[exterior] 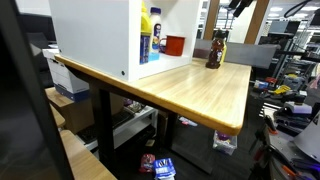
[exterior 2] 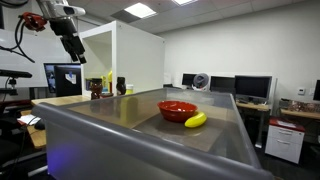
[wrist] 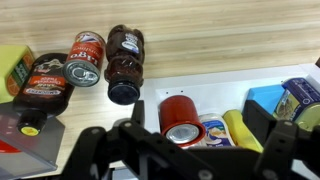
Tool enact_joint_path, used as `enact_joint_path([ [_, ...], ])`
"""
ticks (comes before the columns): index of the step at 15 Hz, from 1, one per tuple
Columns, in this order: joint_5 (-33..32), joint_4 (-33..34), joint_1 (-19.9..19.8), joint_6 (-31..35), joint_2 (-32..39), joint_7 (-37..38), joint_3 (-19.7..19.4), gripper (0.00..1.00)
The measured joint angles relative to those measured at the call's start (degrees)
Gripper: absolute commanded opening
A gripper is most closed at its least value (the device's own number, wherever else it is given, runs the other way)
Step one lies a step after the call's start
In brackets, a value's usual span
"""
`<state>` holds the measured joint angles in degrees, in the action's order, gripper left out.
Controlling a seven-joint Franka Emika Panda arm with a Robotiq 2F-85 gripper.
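**Wrist view: jaws spread, red mug point(wrist: 181, 120) off to the side**

Gripper point(wrist: 185, 158) is wide open with nothing between the fingers. In an exterior view it hangs well above the table point(exterior 2: 60, 98).

Left to right:
- sauce bottle point(wrist: 42, 90), standing upright at 9 o'clock of the mug
- brown jar point(wrist: 125, 62), at 11 o'clock
- the red mug, on a white surface, apparently upright, off to the side of the jaws
- blue box point(wrist: 265, 100), at 3 o'clock

Judgement: the mug is rigid, smooth-walled and likely slippery, of moderate weight if full. Take it across the round wall at mid-height.

Containers: the white cabinet point(exterior: 90, 35), open on one side, holds a yellow bottle and a blue can point(exterior: 146, 35). The mug's contents are unseen.
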<state>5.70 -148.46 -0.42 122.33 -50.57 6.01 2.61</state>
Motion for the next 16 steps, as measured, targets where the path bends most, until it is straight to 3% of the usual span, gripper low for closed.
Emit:
enact_joint_path([
  [2, -0.68, 0.77, 0.06, -2.99, -1.42, 1.23, 2.38, 1.00],
  [9, 3.68, 1.97, 9.83, -8.63, -0.77, -2.55, 0.96, 1.00],
  [16, 3.06, 7.04, 11.70, -20.37, 4.47, -6.08, 3.93, 1.00],
])
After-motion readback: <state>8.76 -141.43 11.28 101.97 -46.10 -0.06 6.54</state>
